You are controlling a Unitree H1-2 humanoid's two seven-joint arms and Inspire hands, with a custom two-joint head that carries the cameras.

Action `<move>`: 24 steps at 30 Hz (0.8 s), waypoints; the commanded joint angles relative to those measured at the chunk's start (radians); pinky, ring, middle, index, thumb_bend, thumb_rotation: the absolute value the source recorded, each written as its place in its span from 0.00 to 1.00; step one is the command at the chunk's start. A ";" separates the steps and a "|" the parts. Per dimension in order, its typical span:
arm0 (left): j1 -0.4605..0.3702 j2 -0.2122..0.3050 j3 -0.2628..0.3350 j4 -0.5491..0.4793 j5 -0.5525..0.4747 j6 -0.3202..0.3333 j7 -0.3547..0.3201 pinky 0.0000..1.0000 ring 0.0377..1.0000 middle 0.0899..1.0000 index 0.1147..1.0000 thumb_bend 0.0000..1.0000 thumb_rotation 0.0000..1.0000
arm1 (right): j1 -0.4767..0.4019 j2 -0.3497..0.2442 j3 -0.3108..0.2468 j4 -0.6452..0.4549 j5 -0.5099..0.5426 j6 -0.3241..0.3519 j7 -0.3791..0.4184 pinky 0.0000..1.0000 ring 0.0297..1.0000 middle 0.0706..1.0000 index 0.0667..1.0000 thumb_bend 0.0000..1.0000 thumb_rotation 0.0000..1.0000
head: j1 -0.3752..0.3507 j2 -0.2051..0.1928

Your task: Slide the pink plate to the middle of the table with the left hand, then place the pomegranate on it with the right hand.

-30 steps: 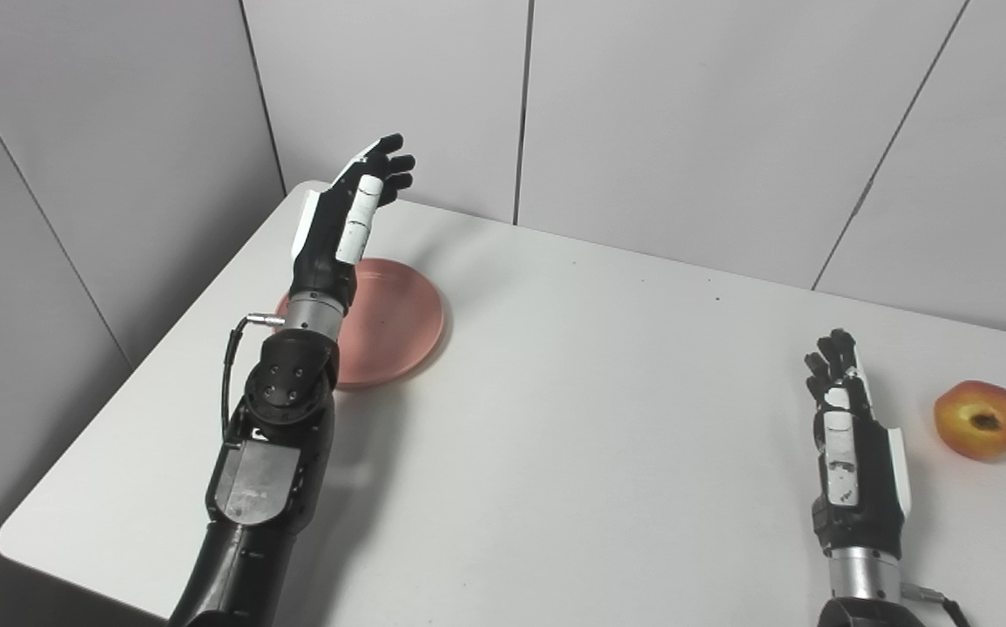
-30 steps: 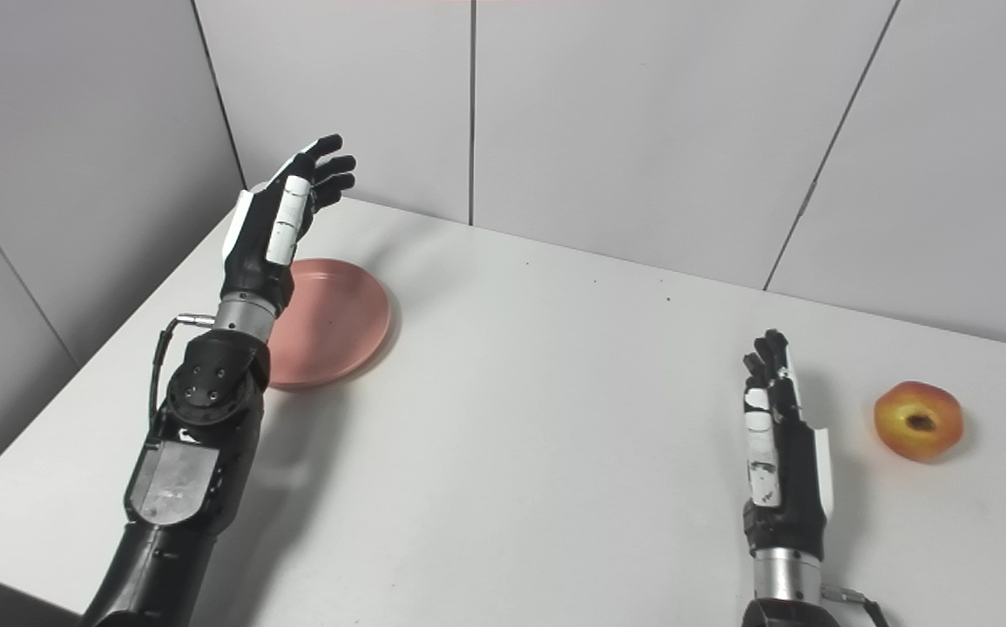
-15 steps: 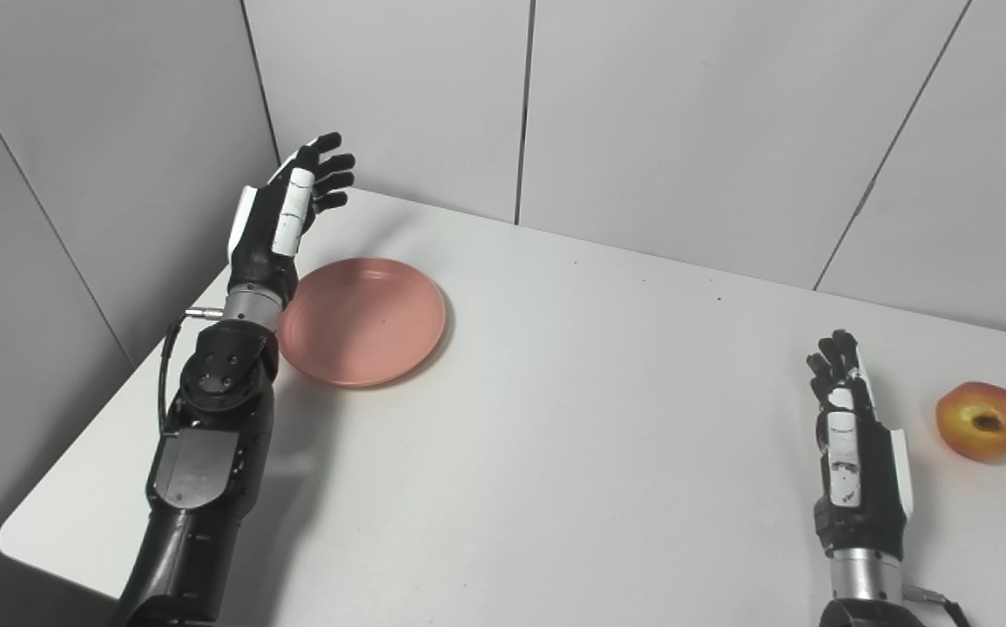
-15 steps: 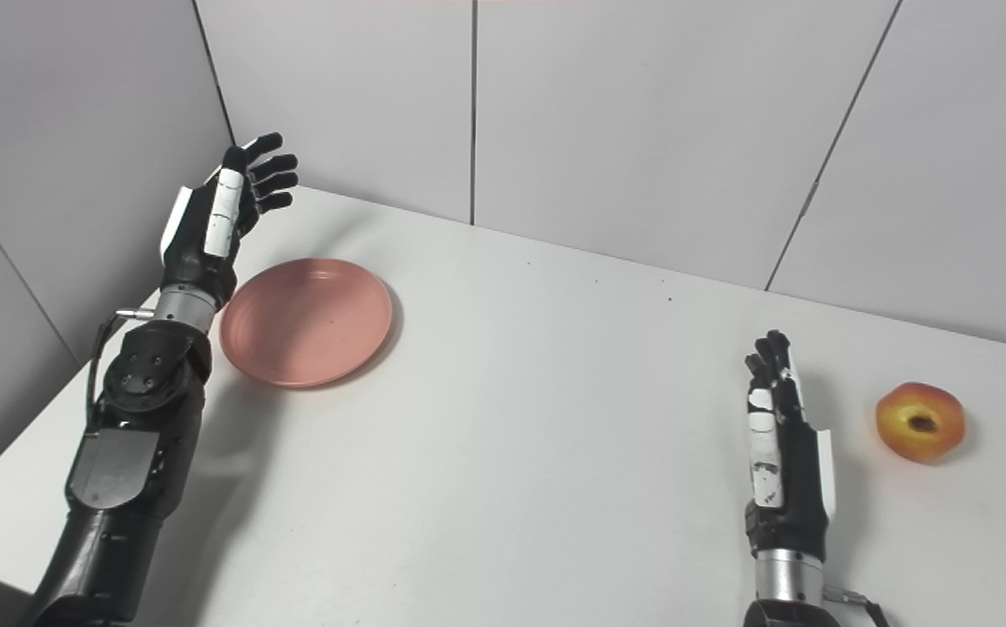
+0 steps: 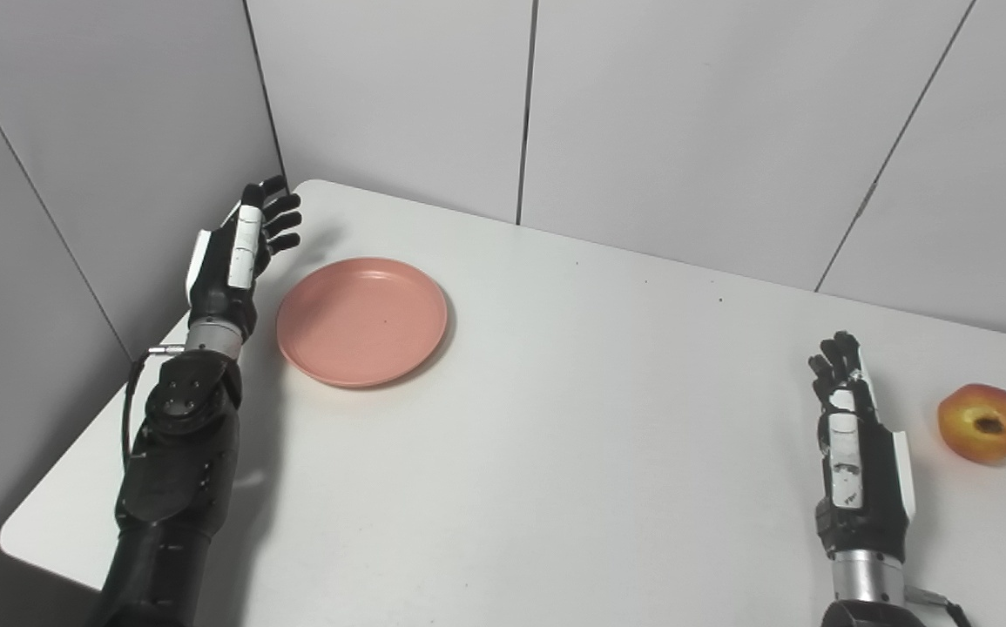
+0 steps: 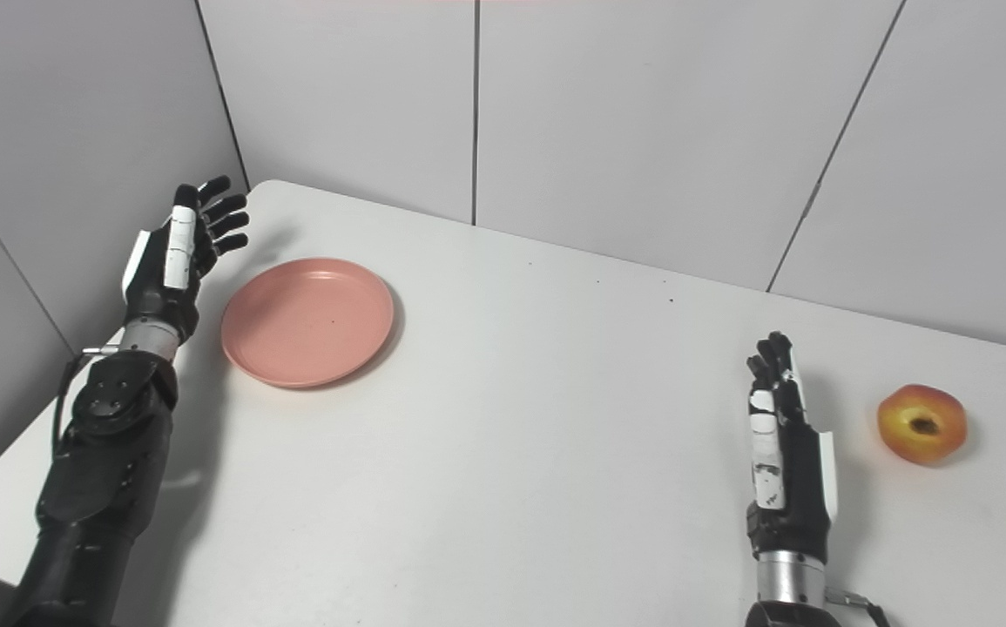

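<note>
A: So, the pink plate [image 5: 361, 320] lies flat on the white desk [image 5: 555, 418], toward the far left corner, with nothing on it.

B: And the left robot hand [image 5: 237, 257]?

A: Just beside the plate's left rim, apart from it, with a strip of desk showing between them. It stands edge-up, fingers [image 6: 222, 212] spread and reaching toward the back corner, holding nothing. I cannot tell whether its lower edge touches the desk.

B: The pomegranate?

A: The pomegranate [image 5: 984, 422] sits on the desk at the far right, well apart from the plate, its dark crown end turned toward the cameras. The right robot hand [image 5: 855, 453] is near it on the left side, not touching. That hand is also edge-up with its fingers straight and close together, pointing at the back wall, and it is empty.

B: Do the two views differ?

A: A little. The left eye view shows the desk's near left corner and the dark drop below it; the right eye view cuts that corner off. The right eye view shows more desk to the right of the pomegranate. The gap between the left robot hand and the plate looks slightly wider in the right eye view.

B: Around it all?

A: Grey wall panels [image 6: 624, 122] behind and to the left.
</note>
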 commanded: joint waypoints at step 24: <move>-0.099 -0.007 -0.016 0.263 -0.061 -0.191 -0.029 0.84 0.84 0.82 0.81 0.96 1.00 | 0.044 -0.005 -0.006 0.033 0.003 0.004 0.001 1.00 0.94 0.94 0.95 0.60 0.93 | 0.000 0.005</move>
